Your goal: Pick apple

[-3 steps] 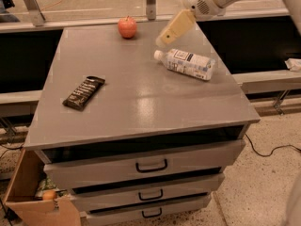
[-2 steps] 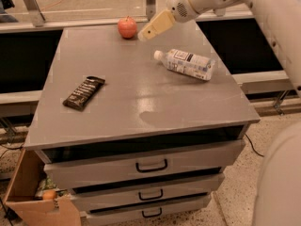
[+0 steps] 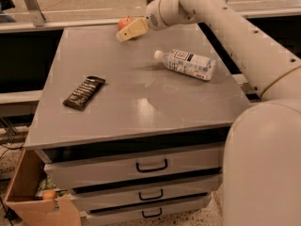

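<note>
The apple (image 3: 124,22) is small, round and reddish, at the far edge of the grey cabinet top (image 3: 136,107). My gripper (image 3: 123,35) reaches in from the upper right on the white arm. Its cream-coloured fingers (image 3: 132,29) lie right in front of the apple and cover its lower right part. I cannot tell whether they touch it.
A clear plastic bottle (image 3: 186,63) lies on its side right of centre. A dark snack bar (image 3: 84,92) lies on the left. Below are several drawers (image 3: 151,165). A cardboard box (image 3: 33,197) with a small orange round thing (image 3: 49,195) stands on the floor at lower left.
The arm has swung left across the top and the gripper has closed in on the apple. The bottle and snack bar have not moved.
</note>
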Robot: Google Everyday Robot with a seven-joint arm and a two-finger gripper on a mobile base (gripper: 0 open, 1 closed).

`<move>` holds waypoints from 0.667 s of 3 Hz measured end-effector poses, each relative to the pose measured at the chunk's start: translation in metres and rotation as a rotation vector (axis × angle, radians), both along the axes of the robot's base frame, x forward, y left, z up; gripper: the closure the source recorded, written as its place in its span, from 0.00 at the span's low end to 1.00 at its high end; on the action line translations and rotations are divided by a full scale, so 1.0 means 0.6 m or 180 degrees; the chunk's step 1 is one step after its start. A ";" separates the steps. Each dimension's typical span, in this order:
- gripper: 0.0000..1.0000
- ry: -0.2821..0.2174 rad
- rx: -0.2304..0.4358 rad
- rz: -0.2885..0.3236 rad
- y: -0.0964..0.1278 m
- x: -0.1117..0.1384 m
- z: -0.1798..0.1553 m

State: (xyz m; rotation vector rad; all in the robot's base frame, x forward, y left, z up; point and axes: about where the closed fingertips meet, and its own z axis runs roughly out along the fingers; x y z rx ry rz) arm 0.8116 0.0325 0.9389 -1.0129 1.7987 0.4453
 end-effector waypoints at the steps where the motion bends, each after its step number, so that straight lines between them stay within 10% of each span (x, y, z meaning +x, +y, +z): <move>1: 0.00 -0.0042 0.0036 -0.0054 0.039 0.047 -0.031; 2: 0.00 -0.0054 0.0022 -0.0067 0.077 0.094 -0.057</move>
